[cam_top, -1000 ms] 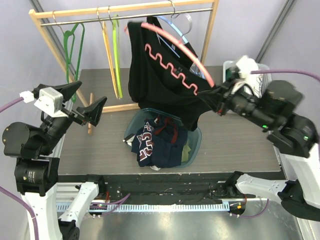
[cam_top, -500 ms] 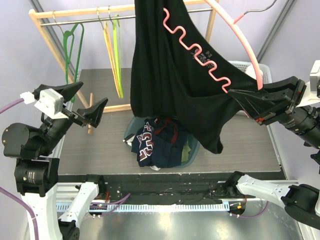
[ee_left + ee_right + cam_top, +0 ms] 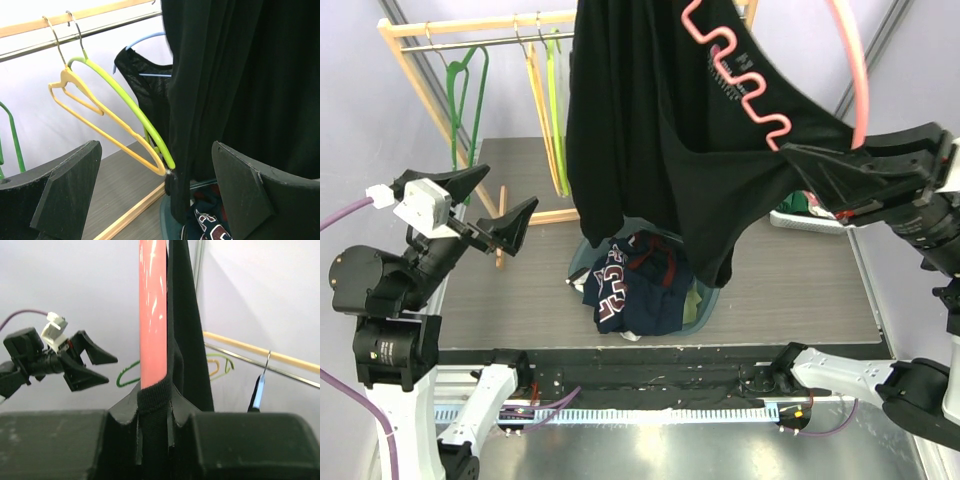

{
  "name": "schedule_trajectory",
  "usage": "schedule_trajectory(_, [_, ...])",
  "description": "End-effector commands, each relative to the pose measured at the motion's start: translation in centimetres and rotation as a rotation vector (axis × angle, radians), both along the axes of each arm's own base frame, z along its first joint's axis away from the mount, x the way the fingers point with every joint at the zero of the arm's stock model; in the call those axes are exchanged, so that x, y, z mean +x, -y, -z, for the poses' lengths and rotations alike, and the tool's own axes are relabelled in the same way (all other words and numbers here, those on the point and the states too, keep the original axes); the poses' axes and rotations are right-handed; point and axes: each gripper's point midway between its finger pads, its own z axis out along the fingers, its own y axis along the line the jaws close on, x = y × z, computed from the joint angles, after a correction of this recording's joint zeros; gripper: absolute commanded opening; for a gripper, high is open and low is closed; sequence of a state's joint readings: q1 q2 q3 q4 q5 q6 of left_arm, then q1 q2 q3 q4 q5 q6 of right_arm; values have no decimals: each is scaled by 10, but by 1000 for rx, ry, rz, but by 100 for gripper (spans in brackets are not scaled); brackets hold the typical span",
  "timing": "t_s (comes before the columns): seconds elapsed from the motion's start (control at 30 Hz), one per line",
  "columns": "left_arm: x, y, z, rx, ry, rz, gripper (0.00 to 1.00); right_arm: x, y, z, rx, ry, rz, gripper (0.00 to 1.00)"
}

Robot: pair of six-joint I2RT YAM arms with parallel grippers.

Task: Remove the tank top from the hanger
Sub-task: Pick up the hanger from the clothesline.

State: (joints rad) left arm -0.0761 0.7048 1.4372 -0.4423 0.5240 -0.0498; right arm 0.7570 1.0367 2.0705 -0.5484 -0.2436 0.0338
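1. Between the fingers of your right gripper [image 3: 817, 172] sits the lower end of the pink hanger [image 3: 856, 70] together with a fold of the black tank top [image 3: 660, 130]. The jaws are pinched nearly together on both.
2. Straight up out of that right gripper [image 3: 154, 412], in its own wrist view, rises the pink hanger [image 3: 152, 315]. A ribbed edge of the tank top [image 3: 190, 340] wraps over the bar right at the fingertips and is caught in the pinch.
3. Away from the clamp toward your left arm, the tank top drapes on the hanger, whose pink wavy bar runs up from the fingers. Most of the cloth hangs lower than the clamp.
4. Below the cloth, the garment's lowest point overlaps a basket [image 3: 712, 292] of clothes [image 3: 630, 290] in the top view. You cannot tell from there whether the two touch.
5. Off to the far side of the garment from the clamp, your left gripper [image 3: 492, 203] has its fingers spread wide. It holds nothing and touches nothing.
6. Ahead of the left gripper [image 3: 156, 150], in the gap between its fingers, you see a yellow hanger [image 3: 67, 80] and a lime-green hanger [image 3: 130, 104] hooked on the rack [image 3: 30, 27].
7. Beyond the finger on the right of that wrist view, the tank top [image 3: 235, 75] fills the background as a dark curtain, apart from the finger.
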Motion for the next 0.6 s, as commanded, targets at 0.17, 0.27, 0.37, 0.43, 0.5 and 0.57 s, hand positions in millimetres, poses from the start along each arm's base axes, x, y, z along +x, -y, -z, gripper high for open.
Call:
schedule_trajectory(0.17, [-9,-1,-13,-4,64,0,97,-48,42,-82,255,248,-22,1])
schedule_trajectory(0.27, [-9,-1,-13,-5,63,-1,96,-51,45,-89,271,258,-25,1])
schedule_trajectory(0.37, [-10,-1,-13,-7,63,-2,96,-53,47,-94,286,265,-29,1])
schedule_trajectory(0.43, [-11,-1,-14,-8,66,1,97,-54,48,-97,295,270,-31,1])
schedule_trajectory(0.5, [-13,-1,-15,-10,69,0,97,-55,47,-101,300,274,-37,1])
schedule_trajectory(0.57, [-13,-1,-15,-11,70,0,97,-53,45,-102,296,267,-39,1])
